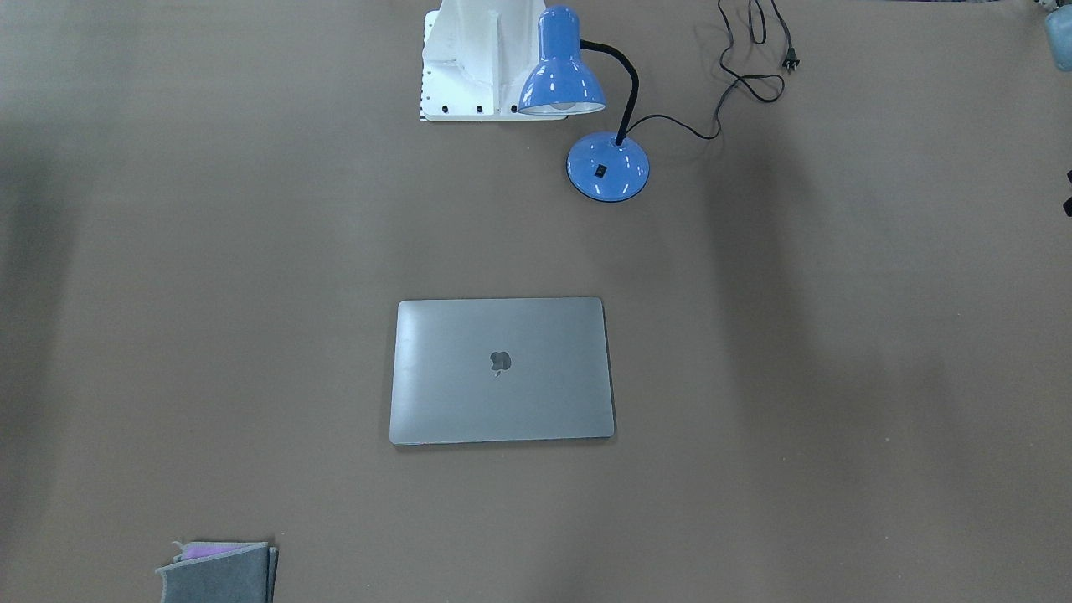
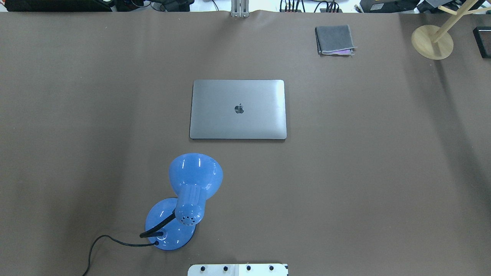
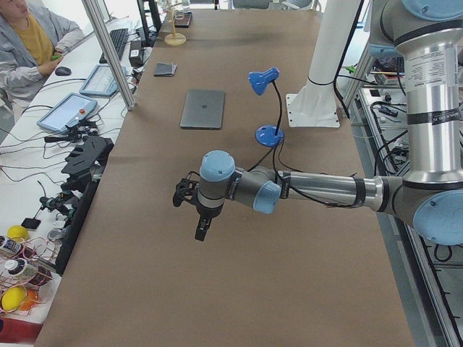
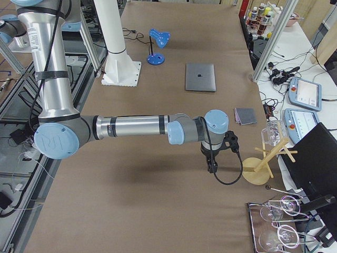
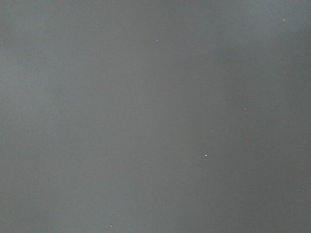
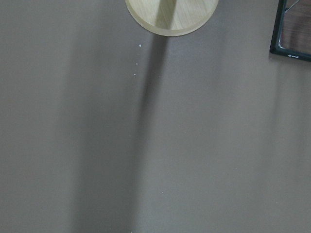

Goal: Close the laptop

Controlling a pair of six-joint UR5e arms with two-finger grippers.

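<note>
The space-grey laptop (image 2: 238,109) lies flat in the middle of the table with its lid down and the dark apple logo facing up. It also shows in the front view (image 1: 501,370) and in both side views (image 3: 202,108) (image 4: 200,77). My left gripper (image 3: 202,233) hangs above the table near its left end, far from the laptop. My right gripper (image 4: 212,166) hangs above the table near its right end, beside a wooden stand. Both show only in the side views. The left one is open, but I cannot tell whether the right one is open or shut. Both wrist views show no fingers.
A blue desk lamp (image 2: 193,184) with a black cord stands between the laptop and the robot base (image 2: 238,269). A folded grey cloth (image 2: 334,39) lies at the far side. A wooden stand (image 2: 432,41) and a black tray (image 6: 291,29) are at the right end.
</note>
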